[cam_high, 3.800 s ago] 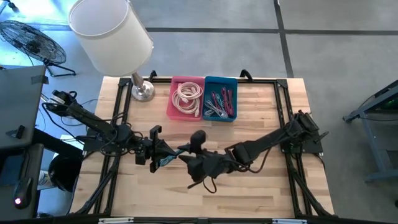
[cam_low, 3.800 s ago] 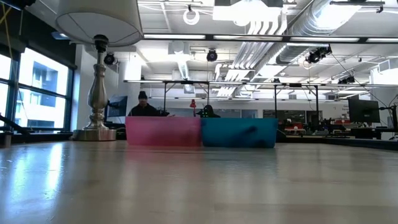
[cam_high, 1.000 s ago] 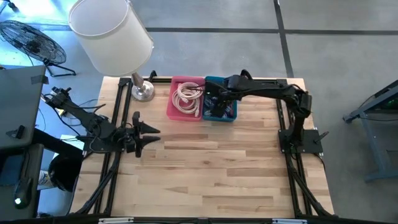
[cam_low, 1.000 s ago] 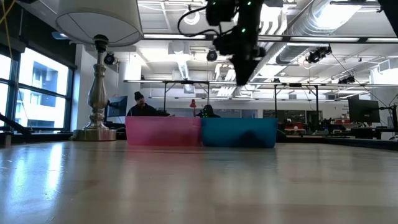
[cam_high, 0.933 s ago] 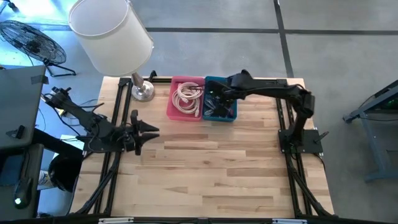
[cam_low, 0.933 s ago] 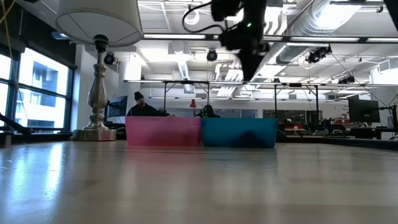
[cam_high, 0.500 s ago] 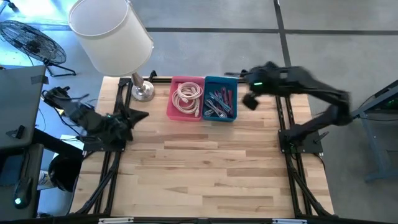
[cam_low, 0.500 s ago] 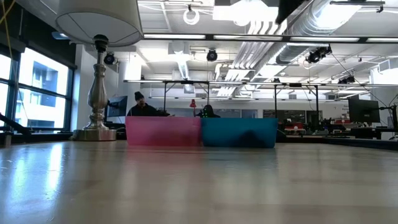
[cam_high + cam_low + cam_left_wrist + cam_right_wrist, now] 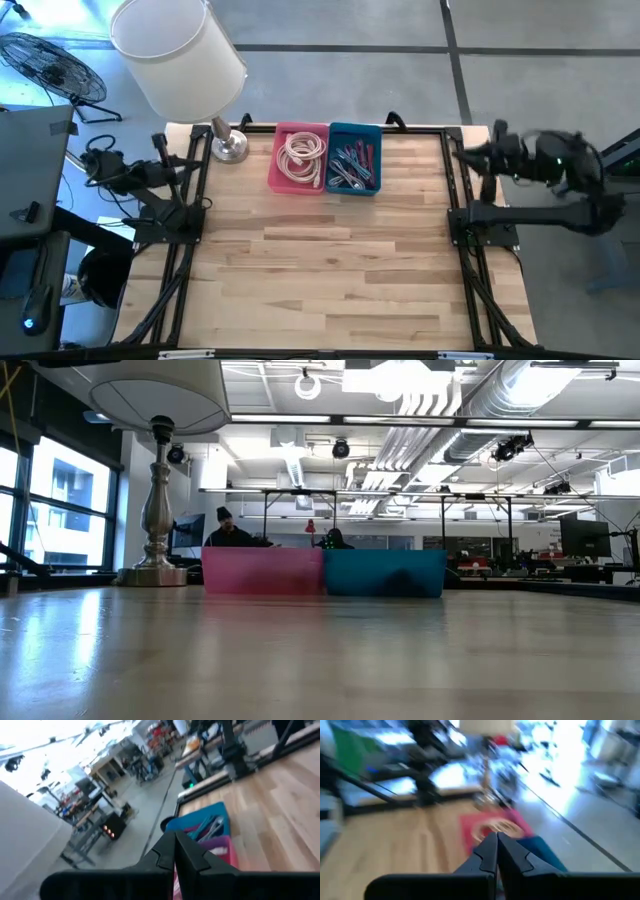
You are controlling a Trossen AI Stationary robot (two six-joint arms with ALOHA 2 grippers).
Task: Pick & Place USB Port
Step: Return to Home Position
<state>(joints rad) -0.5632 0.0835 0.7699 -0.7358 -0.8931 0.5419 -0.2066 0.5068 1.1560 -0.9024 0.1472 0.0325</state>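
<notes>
1. Now, both arms stand at the sides of the wooden worktop (image 9: 330,270), and both hands are clenched with nothing between the fingers.
2. In the left wrist view the left hand (image 9: 175,836) has its two dark fingers pressed together along one thin line. The left arm (image 9: 140,185) is folded over the 9 o'clock edge of the worktop.
3. In the right wrist view the right hand (image 9: 497,837) is closed in the same way, tip against tip. The right arm (image 9: 540,165) is at the 3 o'clock edge and reaches toward 9 o'clock.
4. The pink bin (image 9: 272,160) and the blue bin (image 9: 379,150) stand touching, side by side, at the 12 o'clock edge. The pink one is on the 9 o'clock side.
5. The charger cables (image 9: 352,165) lie inside the blue bin as a loose bunch of red and blue cords with silver plugs.
6. These cables are well apart from both hands. They lie at about 9 o'clock from the right hand and about 3 o'clock from the left hand.
7. A pale coiled cable (image 9: 303,152) lies in the pink bin.
8. The lamp (image 9: 178,55) stands at the 11 o'clock corner. Its silver base is just beside the pink bin.
9. In the low view the two bins stand at the far edge of the worktop, and two people (image 9: 230,530) show in the room behind them.
</notes>
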